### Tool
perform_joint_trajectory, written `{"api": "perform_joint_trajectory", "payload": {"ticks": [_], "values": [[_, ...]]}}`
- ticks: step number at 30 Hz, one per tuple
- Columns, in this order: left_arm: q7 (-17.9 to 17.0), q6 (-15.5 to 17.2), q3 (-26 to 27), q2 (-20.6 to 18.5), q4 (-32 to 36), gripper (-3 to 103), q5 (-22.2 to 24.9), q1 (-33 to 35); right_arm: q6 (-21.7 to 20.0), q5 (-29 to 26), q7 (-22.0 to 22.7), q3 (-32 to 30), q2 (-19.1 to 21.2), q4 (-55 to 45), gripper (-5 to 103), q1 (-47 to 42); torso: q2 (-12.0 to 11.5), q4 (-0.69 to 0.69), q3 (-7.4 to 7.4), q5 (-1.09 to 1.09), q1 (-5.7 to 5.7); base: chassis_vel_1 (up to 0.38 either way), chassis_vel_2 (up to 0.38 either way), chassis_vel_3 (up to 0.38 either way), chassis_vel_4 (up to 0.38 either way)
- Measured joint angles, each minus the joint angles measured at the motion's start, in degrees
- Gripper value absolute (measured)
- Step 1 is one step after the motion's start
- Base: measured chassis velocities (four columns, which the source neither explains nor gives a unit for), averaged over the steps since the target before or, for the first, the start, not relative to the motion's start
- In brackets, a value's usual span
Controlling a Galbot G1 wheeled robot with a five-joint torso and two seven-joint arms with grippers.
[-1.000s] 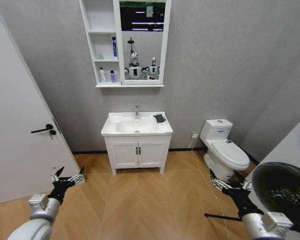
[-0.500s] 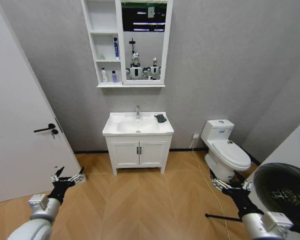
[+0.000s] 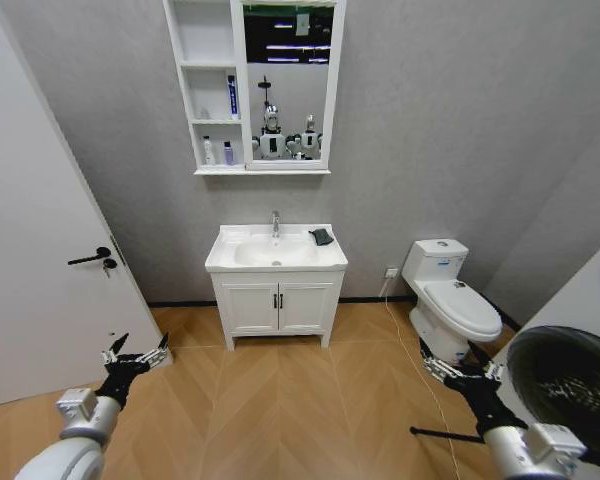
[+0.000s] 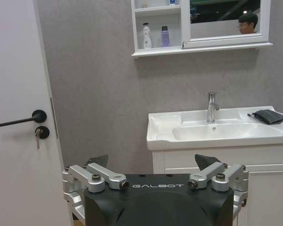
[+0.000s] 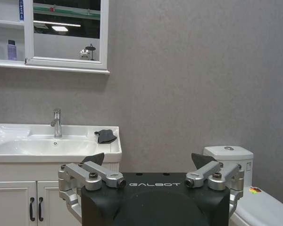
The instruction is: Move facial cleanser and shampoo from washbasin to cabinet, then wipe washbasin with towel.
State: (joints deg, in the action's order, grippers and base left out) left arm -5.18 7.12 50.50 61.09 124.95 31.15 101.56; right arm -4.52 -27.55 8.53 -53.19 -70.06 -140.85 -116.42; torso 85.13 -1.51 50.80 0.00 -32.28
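Note:
The white washbasin [image 3: 276, 263] stands against the far wall with the dark towel [image 3: 322, 236] on its right rim. Above it hangs the cabinet [image 3: 212, 90]. A white bottle [image 3: 208, 151] and a purple bottle [image 3: 228, 152] stand in its lowest niche, and a blue tube [image 3: 231, 96] in the middle one. I cannot tell which is the facial cleanser or the shampoo. My left gripper [image 3: 135, 358] and right gripper [image 3: 458, 372] are held level at about basin height, far from the basin, both open and holding nothing. The wrist views show the towel [image 4: 268, 116] [image 5: 105, 136] beside the bowl.
A white door [image 3: 30, 250] with a black handle [image 3: 88, 258] is at the left. A toilet [image 3: 450, 295] stands right of the two-door vanity [image 3: 276, 305]. A round dark drum [image 3: 570, 380] sits close at the right. Wooden floor [image 3: 280, 400] stretches between me and the basin.
The whole head view has shifted slightly since one second ago, so the camera moved. Both grippers and the things on the basin and shelves stay as they were.

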Motion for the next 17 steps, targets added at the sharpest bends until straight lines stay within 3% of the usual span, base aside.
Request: {"api": "perform_joint_trajectory", "payload": {"ticks": [17], "values": [[0.0, 0.0, 0.0, 0.0, 0.0, 100, 0.0, 0.0, 0.0, 0.0, 0.0, 0.0, 0.0, 0.0, 100, 0.0, 0.0, 0.0, 0.0, 0.0, 0.0, 0.0, 0.0, 0.0, 0.0]]}}
